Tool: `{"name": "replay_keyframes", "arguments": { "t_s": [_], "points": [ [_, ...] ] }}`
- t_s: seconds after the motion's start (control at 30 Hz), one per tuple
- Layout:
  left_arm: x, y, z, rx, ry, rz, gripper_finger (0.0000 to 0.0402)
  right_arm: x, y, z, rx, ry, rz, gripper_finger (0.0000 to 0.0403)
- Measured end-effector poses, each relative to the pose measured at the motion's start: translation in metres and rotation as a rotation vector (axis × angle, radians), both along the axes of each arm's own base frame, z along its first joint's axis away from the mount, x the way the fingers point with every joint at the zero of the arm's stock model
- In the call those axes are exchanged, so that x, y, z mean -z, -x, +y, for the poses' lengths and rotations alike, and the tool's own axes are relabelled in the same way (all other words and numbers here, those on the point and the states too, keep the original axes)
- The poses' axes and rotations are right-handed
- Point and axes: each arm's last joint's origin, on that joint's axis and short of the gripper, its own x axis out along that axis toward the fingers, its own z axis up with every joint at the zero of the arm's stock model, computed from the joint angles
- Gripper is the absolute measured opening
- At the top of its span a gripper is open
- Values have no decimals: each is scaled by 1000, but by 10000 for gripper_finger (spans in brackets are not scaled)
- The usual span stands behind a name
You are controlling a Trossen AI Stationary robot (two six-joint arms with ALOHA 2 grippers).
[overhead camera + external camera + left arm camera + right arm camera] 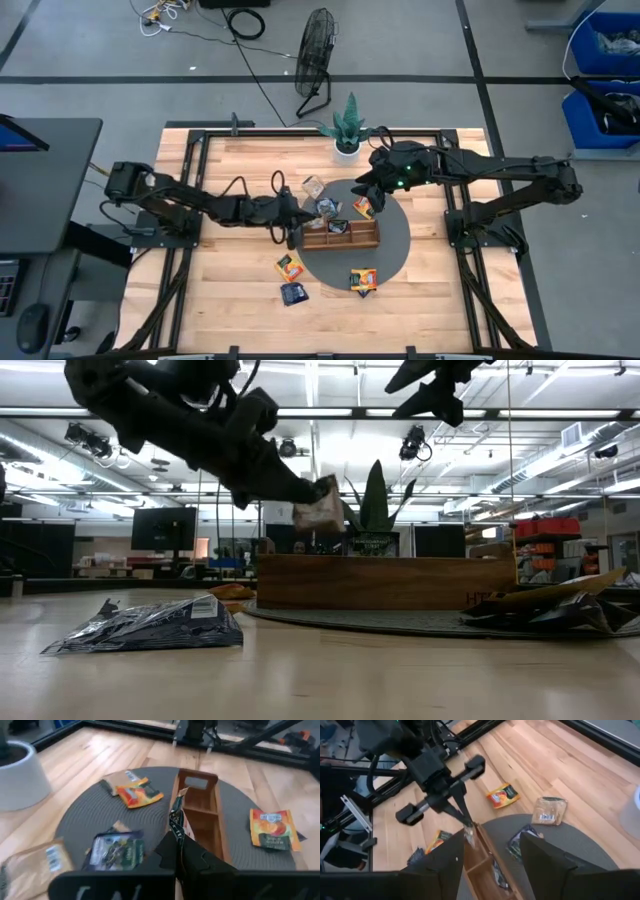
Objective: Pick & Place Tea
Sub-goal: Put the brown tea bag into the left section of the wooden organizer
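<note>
Left gripper (466, 825) fingers pinched shut on tea sachet (176, 817), hanging edge-down over end compartment of wooden tray (200, 820). Lower straight between walls before releasing. Right gripper (366, 186) hovers over mat, fingers apart, empty.

Little text can be read: the tea sachets (270, 828) carry printed labels too small and blurred to make out, and only the wooden tray's side shows legible letters, "HT".
</note>
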Motion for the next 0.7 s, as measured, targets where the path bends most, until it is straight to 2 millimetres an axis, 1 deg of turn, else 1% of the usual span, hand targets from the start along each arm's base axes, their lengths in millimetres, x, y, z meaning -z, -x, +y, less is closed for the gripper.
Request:
{"name": "replay_keyframes", "arguments": {
  "t_s": [0.1, 0.17, 0.37, 0.53, 0.7],
  "points": [
    [10, -2, -1, 3, 1, 32, 2, 0, 0, 0, 0, 0, -3, 197],
    [12, -2, -1, -2, 8, 48, 2, 0, 0, 0, 0, 0, -3, 197],
    [14, -1, 0, -20, 6, 68, 2, 0, 0, 0, 1, 0, -2, 197],
    [20, 2, 0, -33, 30, 127, 2, 0, 0, 0, 1, 0, -2, 197],
    [20, 2, -1, -24, 39, 127, 7, 0, 0, 0, -1, 2, -1, 197]
  ]
}}
